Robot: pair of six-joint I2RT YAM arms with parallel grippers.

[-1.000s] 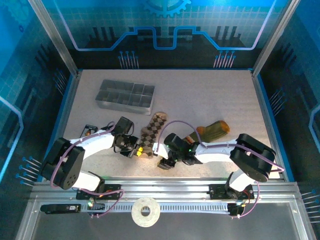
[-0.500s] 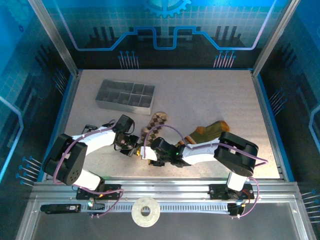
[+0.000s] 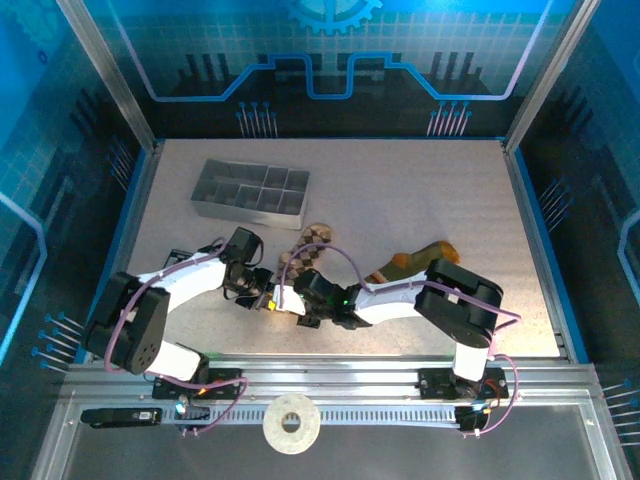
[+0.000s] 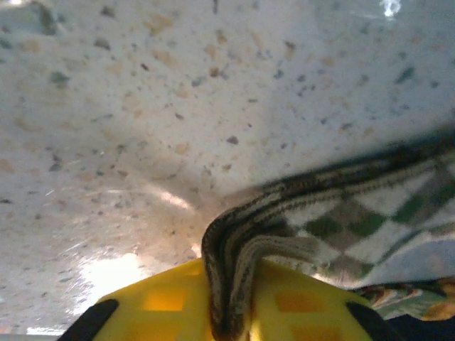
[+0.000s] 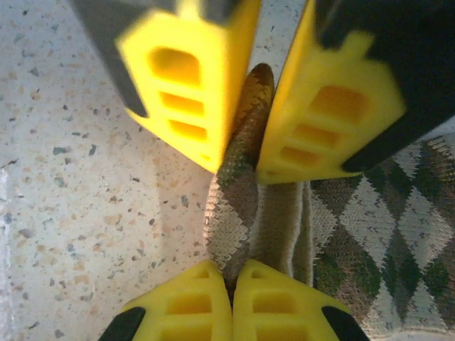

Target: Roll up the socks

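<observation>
**Rolling at its outset.** The checkered sock (image 3: 308,250) is lying on the counter (image 3: 400,190), toward the front, between the two arms. Its long axis is running diagonally: the near end is pointing at the hands, and the far end is pointing toward the right end of the tray (image 3: 245,210). Only the near end is bunching into a narrow fold; the rest is lying flat, and no roll is forming yet. The right hand (image 5: 233,273) is pressing its fingers together on the edge of the fold. The left hand (image 5: 240,170) is flanking the same fold with a slim gap, and whether it is gripping cannot be told. The green sock (image 3: 422,256) is lying apart to the right, roughly crosswise and unrolled.
</observation>
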